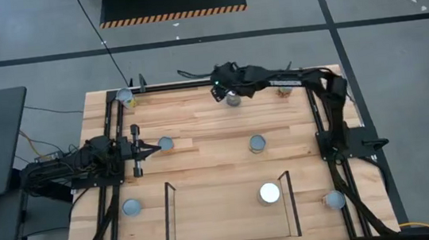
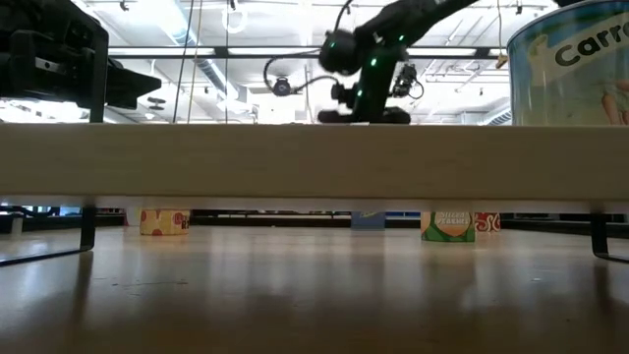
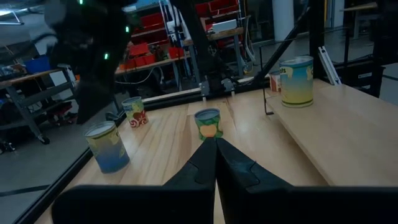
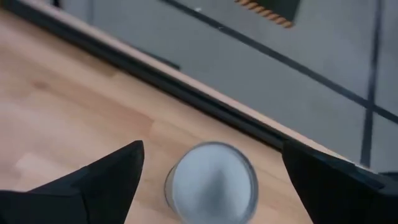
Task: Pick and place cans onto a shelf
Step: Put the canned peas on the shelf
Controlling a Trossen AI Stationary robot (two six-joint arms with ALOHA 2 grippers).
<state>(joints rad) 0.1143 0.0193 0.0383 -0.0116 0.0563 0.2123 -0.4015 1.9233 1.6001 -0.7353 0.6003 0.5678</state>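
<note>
The right end effector (image 1: 230, 94), fingers spread wide, hangs over a small silver-topped metal can (image 1: 233, 99) far from the light-wood shelf (image 1: 230, 210); off-centre closing could tip it. Left end effector (image 1: 153, 148) waits, pinched closed.

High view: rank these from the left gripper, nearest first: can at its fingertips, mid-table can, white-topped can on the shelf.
From the left gripper:
1. Can at its fingertips, just ahead.
2. Mid-table can, centre.
3. White-topped can, in the shelf, near edge.

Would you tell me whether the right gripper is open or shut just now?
Open: the right gripper has its fingers spread wide either side of a can.
</note>
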